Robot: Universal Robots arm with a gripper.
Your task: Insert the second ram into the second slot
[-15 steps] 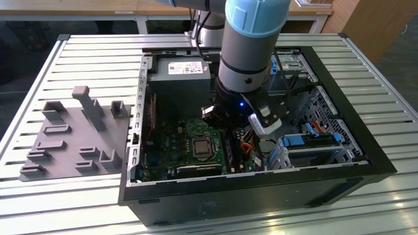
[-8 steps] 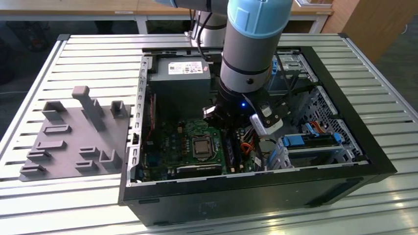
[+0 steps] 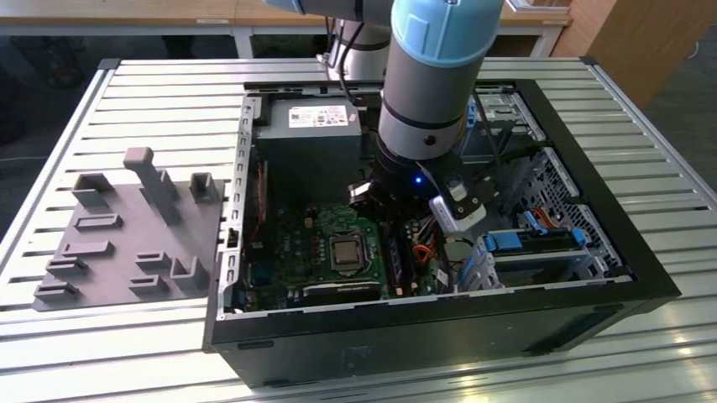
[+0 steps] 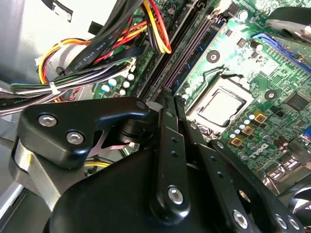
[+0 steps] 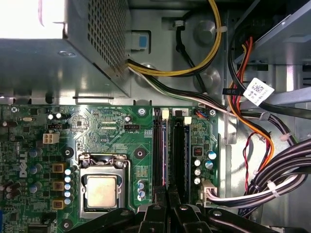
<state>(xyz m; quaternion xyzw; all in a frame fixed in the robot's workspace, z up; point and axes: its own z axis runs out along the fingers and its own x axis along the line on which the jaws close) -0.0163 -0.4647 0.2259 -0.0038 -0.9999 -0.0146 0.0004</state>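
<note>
Black gripper [image 4: 167, 99] linkage, matte and held by bright screw heads, sat closest in the second wrist view. Its jaws were drawn together to a thin seam, narrowing to a blunt tip over the long dark memory slots [image 4: 187, 56]. That pose suited pressing down on, or pinching, something very thin. I could not tell whether anything was between them. Beyond the tip lay the green motherboard [image 4: 272, 73], densely studded, with the square metal CPU socket [image 4: 221, 107] shining. A bundle of glossy cables [image 4: 97, 53] in black, red, yellow and orange arched clear of the slots.

Seen in the first wrist view, the tip pointed straight along the two parallel slots. A thin bluish edge ran down the slot next to the socket. I judged this to be the second ram [image 5: 164, 150], standing on edge in its slot just ahead of the tip. Whether it was fully seated did not show. The perforated grey power supply [image 5: 92, 43] stood on the far side, its wires routed off to the side of the slots.

From the exterior view, the pale blue and grey arm [image 3: 431, 75] came steeply down into the open black computer case [image 3: 448, 327], which lay on its side so the board faced up. On the exterior view's left, a grey moulded holder [image 3: 123, 235] with upright posts rested on the ribbed aluminium table [image 3: 134, 101].
</note>
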